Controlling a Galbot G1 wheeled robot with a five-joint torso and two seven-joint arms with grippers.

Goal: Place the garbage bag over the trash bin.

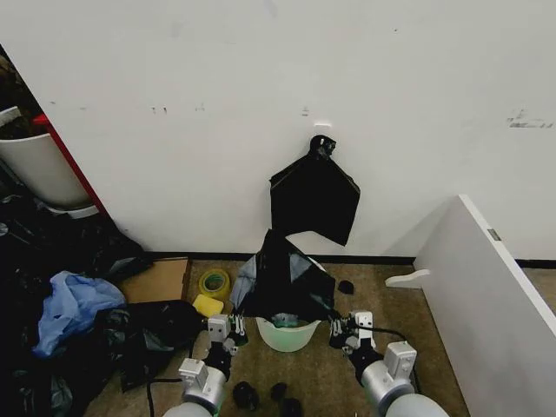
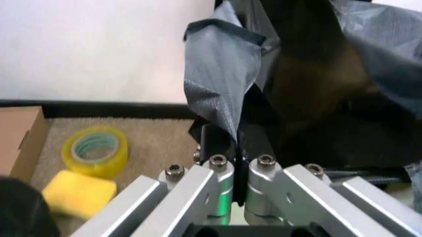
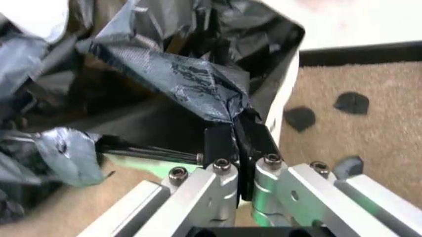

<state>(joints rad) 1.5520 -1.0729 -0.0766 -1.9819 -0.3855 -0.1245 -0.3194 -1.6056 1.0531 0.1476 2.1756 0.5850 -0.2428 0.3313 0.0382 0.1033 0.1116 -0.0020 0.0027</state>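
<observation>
The left tool [image 2: 236, 148] is clamped tight on a fold of the large, thin, glossy black plastic garbage bag [image 1: 282, 278]. The right tool [image 3: 238, 143] pinches the opposite edge the same way. Holding the two sides apart likely keeps the bag's mouth spread, so it can be drawn over the rim. Between them on the brown carpeted floor, close to the white wall, stands the round cream-white plastic trash bin [image 1: 287, 334]; the bag is draped over its far side and peaks above it, while the near rim is still bare. A yellow tape roll [image 2: 96, 149] and yellow sponge [image 2: 78, 193] lie on the floor to the left.
</observation>
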